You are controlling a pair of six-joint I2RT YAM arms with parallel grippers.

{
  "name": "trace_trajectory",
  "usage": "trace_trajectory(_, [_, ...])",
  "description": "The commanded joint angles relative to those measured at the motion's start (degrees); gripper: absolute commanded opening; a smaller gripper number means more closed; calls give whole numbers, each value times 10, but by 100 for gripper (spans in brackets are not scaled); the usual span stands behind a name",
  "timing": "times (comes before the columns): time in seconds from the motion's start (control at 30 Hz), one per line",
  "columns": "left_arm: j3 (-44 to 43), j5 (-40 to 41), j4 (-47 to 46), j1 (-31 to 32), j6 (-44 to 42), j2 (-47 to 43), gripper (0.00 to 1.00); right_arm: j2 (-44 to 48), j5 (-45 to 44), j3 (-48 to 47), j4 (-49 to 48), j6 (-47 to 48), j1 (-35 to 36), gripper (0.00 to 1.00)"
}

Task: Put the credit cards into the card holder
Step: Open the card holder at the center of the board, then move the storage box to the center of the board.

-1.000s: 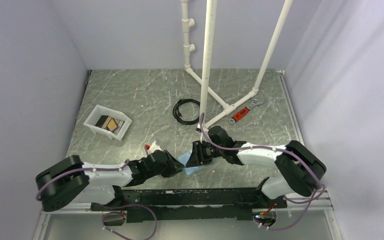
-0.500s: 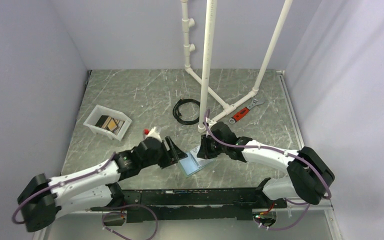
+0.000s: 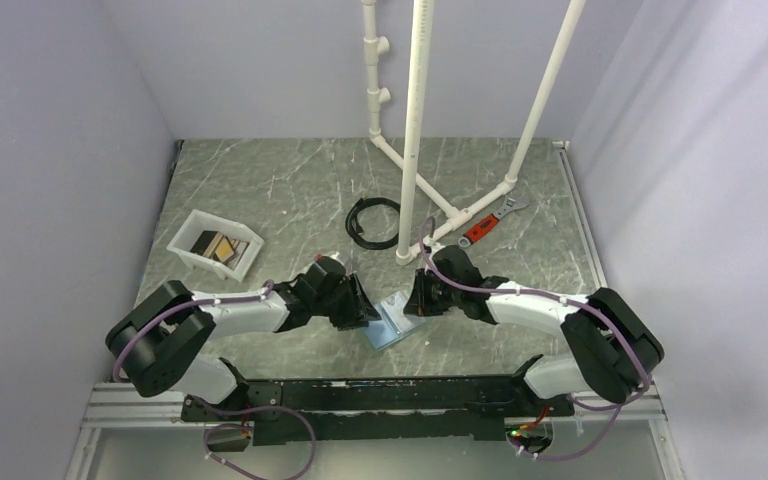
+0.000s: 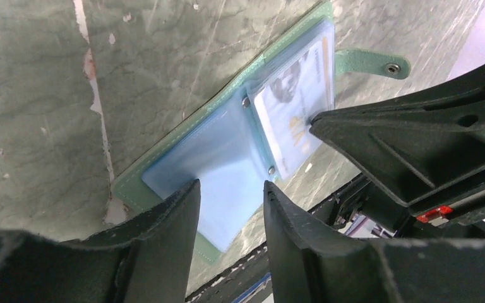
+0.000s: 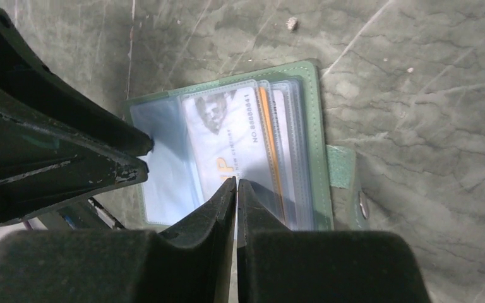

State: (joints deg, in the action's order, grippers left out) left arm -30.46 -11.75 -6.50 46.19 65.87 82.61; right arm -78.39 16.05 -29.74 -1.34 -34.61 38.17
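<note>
The white tray (image 3: 205,265), at 10 o'clock from the card holder (image 5: 309,126), has a few dark and tan credit cards (image 3: 217,245) in it. The holder lies open at the table's (image 3: 280,180) 6 o'clock edge, with a printed card (image 5: 227,139) sleeved inside and an orange card (image 5: 266,126) behind it showing just an edge. The left gripper (image 4: 230,189) sits fingers apart over the blue page, while the right gripper (image 5: 235,183) is pinched nearly together with its tips on that sleeve, and I can't tell if it's grabbing plastic.

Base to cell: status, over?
Left gripper open over card holder. Right gripper shut, tips on its sleeves. Credit cards in white tray. Nothing in the way.
</note>
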Motion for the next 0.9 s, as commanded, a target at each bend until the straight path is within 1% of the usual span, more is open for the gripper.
trace_trajectory(0.0, [-1,8,53,-8,-40,-35,50,16,-73,20,43,-8,-2,7])
trace_trajectory(0.13, [-44,6,160,-31,-87,-89,62,38,-91,25,65,-13,-2,6])
trace_trajectory(0.2, [-73,-15,214,-65,-121,-126,67,61,-97,21,79,-4,-2,6])
trace_trajectory(0.27, [-105,-44,262,-107,-165,-163,72,80,-80,10,81,15,-1,7])
trace_trajectory(0.33, [-169,-56,358,-158,-247,-185,79,94,-56,-6,82,37,-1,10])
trace_trajectory(0.4, [-249,-49,475,-211,-345,-184,87,106,-34,-20,75,51,0,14])
trace_trajectory(0.43, [-288,-39,527,-245,-394,-173,89,110,-23,-24,70,57,-1,16])
trace_trajectory(0.5, [-375,-44,619,-315,-488,-125,94,114,-2,-32,53,67,0,20])
trace_trajectory(0.53, [-402,-7,653,-350,-522,-101,94,113,7,-35,50,72,0,21])
trace_trajectory(0.6, [-432,49,668,-398,-574,-64,94,108,23,-46,53,81,0,21])
trace_trajectory(0.63, [-439,96,653,-404,-582,-51,94,108,29,-50,56,84,0,22])
trace_trajectory(0.67, [-446,113,638,-407,-590,-34,94,108,33,-54,61,88,0,22])
trace_trajectory(0.73, [-467,179,626,-421,-602,14,92,117,46,-55,64,93,0,22])
trace_trajectory(0.77, [-475,203,620,-428,-612,37,92,123,51,-53,64,94,0,22])
trace_trajectory(0.87, [-496,230,604,-441,-647,104,89,139,60,-51,71,102,2,22])
